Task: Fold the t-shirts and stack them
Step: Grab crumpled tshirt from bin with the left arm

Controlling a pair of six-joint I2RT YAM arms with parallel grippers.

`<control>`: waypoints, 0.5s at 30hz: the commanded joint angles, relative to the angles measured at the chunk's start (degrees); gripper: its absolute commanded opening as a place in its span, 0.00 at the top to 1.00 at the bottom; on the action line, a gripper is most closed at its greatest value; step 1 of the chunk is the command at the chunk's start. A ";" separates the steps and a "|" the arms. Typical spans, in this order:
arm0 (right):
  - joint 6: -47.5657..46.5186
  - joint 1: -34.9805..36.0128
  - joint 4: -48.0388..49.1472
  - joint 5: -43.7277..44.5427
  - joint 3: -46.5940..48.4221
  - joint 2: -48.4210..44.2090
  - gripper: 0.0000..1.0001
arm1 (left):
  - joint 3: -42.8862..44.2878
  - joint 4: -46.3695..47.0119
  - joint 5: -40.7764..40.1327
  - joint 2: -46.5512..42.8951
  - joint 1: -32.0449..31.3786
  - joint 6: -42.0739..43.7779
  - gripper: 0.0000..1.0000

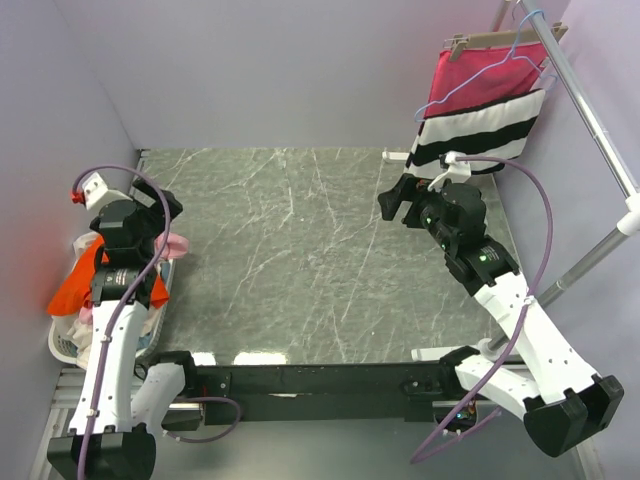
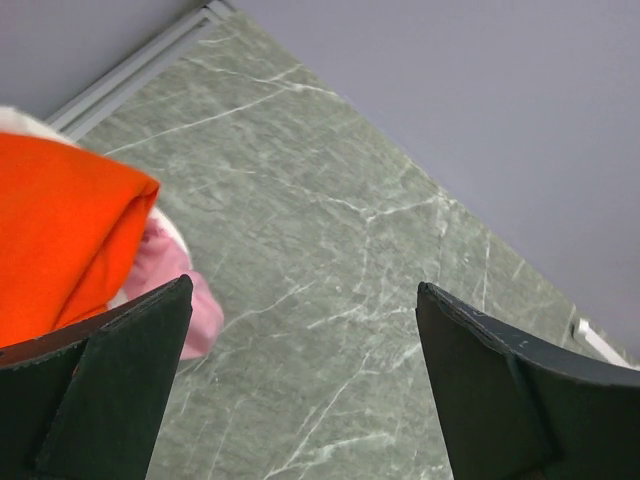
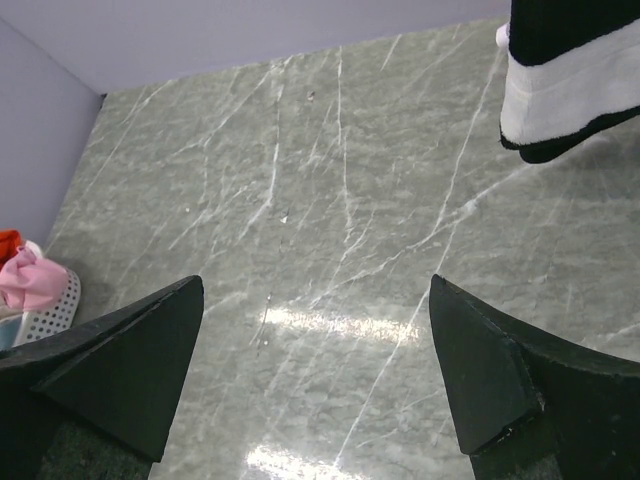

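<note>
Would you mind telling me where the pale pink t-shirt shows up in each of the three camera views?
Top external: the pale pink t-shirt is at the left edge of the table.
Left wrist: lower left, peeking out from under orange cloth.
Right wrist: far left edge, bunched over the white basket, at.
Shared landmark: the orange-red t-shirt right beside it, seen in every view.

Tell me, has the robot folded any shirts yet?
Not yet. Nothing folded lies on the table. The orange-red t-shirt and the pink t-shirt sit bunched in the basket on the left. The left end effector hangs open near them, and the right end effector is open and empty too. All the folding and stacking is left.
</note>
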 commanded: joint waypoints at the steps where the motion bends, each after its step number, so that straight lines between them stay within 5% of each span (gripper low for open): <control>1: 0.31 0.22 1.05 0.19 1.28 0.15 0.00 | 3.47 -6.22 -7.97 -1.45 -0.10 -4.83 0.00; 10: -0.92 0.22 -3.08 -3.77 4.45 4.10 0.00 | 5.84 -17.21 -30.56 -4.96 -0.10 -14.93 0.00; 15: -1.27 0.13 -4.66 -4.73 6.38 7.09 0.00 | 7.34 -22.83 -36.46 -3.66 -0.01 -17.40 0.01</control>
